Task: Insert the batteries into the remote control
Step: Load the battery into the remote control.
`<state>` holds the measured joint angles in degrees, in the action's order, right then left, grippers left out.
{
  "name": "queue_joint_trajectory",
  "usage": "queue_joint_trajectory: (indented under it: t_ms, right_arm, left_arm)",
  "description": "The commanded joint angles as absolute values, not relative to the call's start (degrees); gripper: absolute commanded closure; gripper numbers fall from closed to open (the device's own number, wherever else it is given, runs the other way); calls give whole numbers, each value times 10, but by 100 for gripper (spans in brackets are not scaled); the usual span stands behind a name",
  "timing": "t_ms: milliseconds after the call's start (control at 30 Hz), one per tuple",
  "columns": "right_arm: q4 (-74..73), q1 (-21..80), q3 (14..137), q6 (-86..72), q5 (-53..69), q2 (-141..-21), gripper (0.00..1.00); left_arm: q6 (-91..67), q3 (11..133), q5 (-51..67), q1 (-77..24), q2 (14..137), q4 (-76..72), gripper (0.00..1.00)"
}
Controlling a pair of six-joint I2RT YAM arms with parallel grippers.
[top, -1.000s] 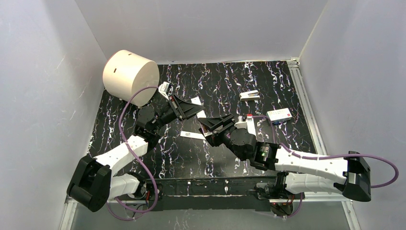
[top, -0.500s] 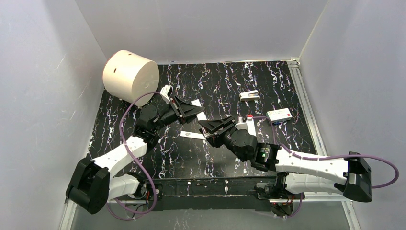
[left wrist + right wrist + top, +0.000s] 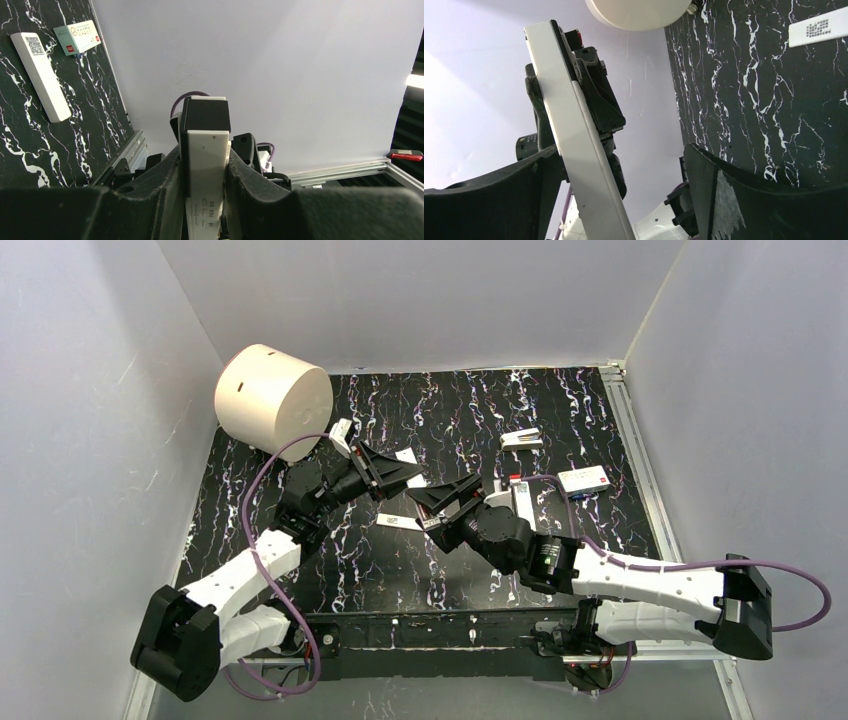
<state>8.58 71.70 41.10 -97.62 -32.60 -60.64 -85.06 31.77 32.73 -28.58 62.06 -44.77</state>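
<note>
While left gripper [image 3: 205,172] is clamping the remote control [image 3: 208,145] aloft, likely for access, right gripper [image 3: 621,150] is straddling it, jaws spread, gripping nothing.

Left gripper [image 3: 205,167] clamps the remote control [image 3: 574,125]; right gripper [image 3: 428,508] faces it at close range, jaws spread wide apart.

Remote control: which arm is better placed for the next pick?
Right. Its tool is open and holds nothing; the left tool is clamped on the remote control, so it's busy.
</note>
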Motion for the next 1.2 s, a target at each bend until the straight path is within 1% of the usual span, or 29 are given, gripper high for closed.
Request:
queue_joint_trajectory:
  t_ms: [0,233,333,533,667,733,967,1067,1167]
  right_arm:
    - [100,715,414,-909,-335,-595,5]
    - [175,714,374,-851,-344,-541,2]
    - [221,714,353,-824,-339,-523,3]
    - [233,714,347,-798,-318,-518,6]
    - [243,714,344,-793,-312,-521,14]
    - [235,715,346,-793,-314,-522,21]
    - [219,714,358,-772,-308,-531,39]
    - [203,714,367,-758,-306,-539,45]
    - [188,713,369,-747,-307,-542,45]
  left_arm:
    - [-846,345,340,-290,589,-464,100]
    - [-848,344,338,-288,589,-457,100]
    - [-850,345,339,-289,591,-455,100]
    - [-853,350,342,-289,594,-456,100]
    - [-854,350,342,-288,594,-455,100]
    - [-853,351,341,-288,592,-455,100]
    - [-849,359,339,-288,594,-452,100]
    - [-849,362,340,-288,595,-451,100]
    - [-848,365,340,-288,593,-447,100]
